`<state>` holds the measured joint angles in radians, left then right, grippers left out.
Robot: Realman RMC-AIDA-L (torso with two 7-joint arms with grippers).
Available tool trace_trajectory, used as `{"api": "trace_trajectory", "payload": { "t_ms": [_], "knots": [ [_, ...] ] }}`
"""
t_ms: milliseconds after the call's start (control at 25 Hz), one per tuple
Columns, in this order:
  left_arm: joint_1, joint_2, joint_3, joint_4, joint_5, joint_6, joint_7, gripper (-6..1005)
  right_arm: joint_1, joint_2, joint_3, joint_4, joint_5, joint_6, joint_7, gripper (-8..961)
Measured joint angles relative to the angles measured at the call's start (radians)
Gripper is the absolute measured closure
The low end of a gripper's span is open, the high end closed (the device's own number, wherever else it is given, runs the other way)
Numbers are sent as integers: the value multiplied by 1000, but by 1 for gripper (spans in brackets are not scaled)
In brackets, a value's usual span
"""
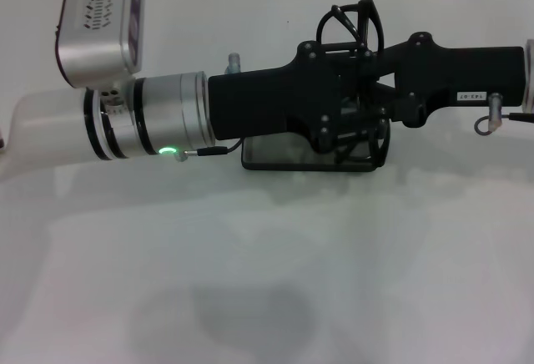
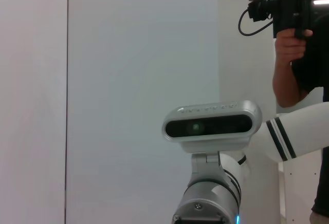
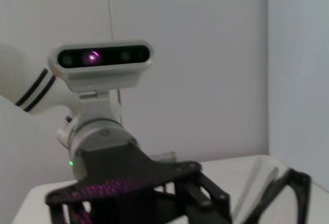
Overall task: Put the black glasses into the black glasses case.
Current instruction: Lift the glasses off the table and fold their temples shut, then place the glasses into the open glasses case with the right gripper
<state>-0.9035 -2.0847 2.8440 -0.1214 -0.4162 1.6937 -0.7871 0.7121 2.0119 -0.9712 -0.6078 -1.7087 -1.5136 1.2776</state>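
The black glasses (image 1: pixel 349 18) hang above the table, where my two grippers meet. One rim loop sticks out on the far side and another (image 1: pixel 380 140) on the near side. My right gripper (image 1: pixel 377 80) reaches in from the right and is shut on the glasses. My left gripper (image 1: pixel 355 88) comes in from the left, its black body right against the frame. The black glasses case (image 1: pixel 279 154) lies flat on the table directly below, mostly covered by the left gripper. In the right wrist view a rim of the black glasses (image 3: pixel 295 196) shows beside the left gripper (image 3: pixel 205 198).
The white table (image 1: pixel 267 280) spreads out in front of the case. The left arm's silver wrist (image 1: pixel 158 122) and its camera housing (image 1: pixel 100 22) fill the upper left. A person holding a camera (image 2: pixel 295 34) stands behind the right arm.
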Motion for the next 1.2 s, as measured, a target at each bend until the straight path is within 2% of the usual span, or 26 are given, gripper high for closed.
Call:
{"api": "trace_trajectory", "payload": {
  "t_ms": [320, 480, 600, 680, 720, 800, 1000, 1200],
  "knots": [
    [49, 16, 0, -1, -32, 114, 55, 438, -13, -4, -8, -37, -9, 60, -13, 844],
    [129, 31, -1, -18, -139, 131, 82, 438, -16, -1, -81, -217, -132, 63, 103, 844],
    [194, 24, -2, -78, -260, 94, 80, 438, -10, 4, -207, -394, -287, 104, 272, 844],
    [229, 21, -2, -97, -323, 55, 77, 438, 12, 5, -333, -502, -402, 167, 403, 844],
    [250, 20, -2, -100, -358, 37, 76, 438, 12, 5, -333, -502, -402, 167, 403, 844],
    [288, 20, -2, -101, -429, 12, 76, 438, 62, 8, -461, -573, -530, 202, 526, 844],
    [327, 14, -2, -100, -554, -27, 81, 438, 150, 13, -621, -567, -679, 273, 661, 844],
    [334, 13, -2, -101, -561, -30, 81, 438, 195, 16, -830, -545, -778, 387, 796, 844]
  ]
}}
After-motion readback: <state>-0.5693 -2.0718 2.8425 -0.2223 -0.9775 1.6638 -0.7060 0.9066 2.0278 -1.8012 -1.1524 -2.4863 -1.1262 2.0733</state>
